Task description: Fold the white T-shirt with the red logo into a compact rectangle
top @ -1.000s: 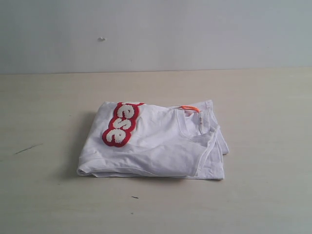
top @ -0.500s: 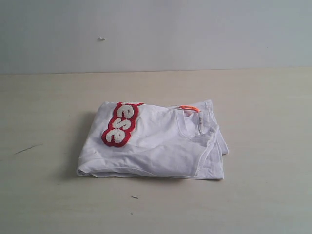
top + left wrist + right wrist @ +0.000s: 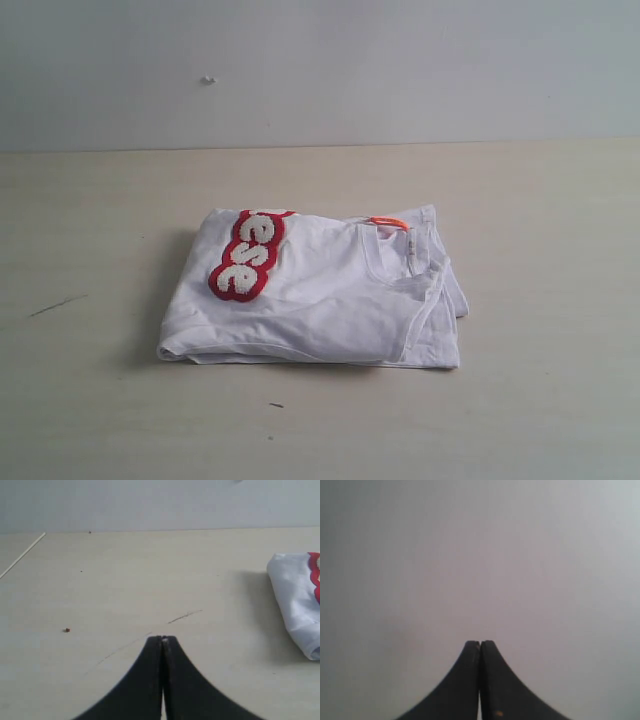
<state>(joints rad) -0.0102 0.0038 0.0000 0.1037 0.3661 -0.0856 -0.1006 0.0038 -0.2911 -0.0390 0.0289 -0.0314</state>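
Hidden: the shirt (image 3: 320, 300) is folded over itself, so its sleeves are out of sight. The far end of the logo (image 3: 247, 256) turns under the fold, and only the letters "ese" show.
Cut off: the left wrist view catches just one rounded corner of the shirt and a sliver of red at the frame's edge.
Hard to make out: past the right gripper (image 3: 480, 642) there is only a blank grey surface; I cannot tell what it is.
Shirt: a rough rectangle in the middle of the table (image 3: 540, 400), with the collar (image 3: 400, 265) and orange tag (image 3: 388, 222) on its right half and the logo on its left.
Left gripper (image 3: 163, 639): fingers pressed together, holding nothing, over bare table well apart from the shirt.
Right gripper: fingers pressed together, nothing between them.
Table: pale beige wood grain, with a thin scratch (image 3: 185, 615) and a few dark specks.
Room: plain grey-white wall (image 3: 400, 70) behind the table.
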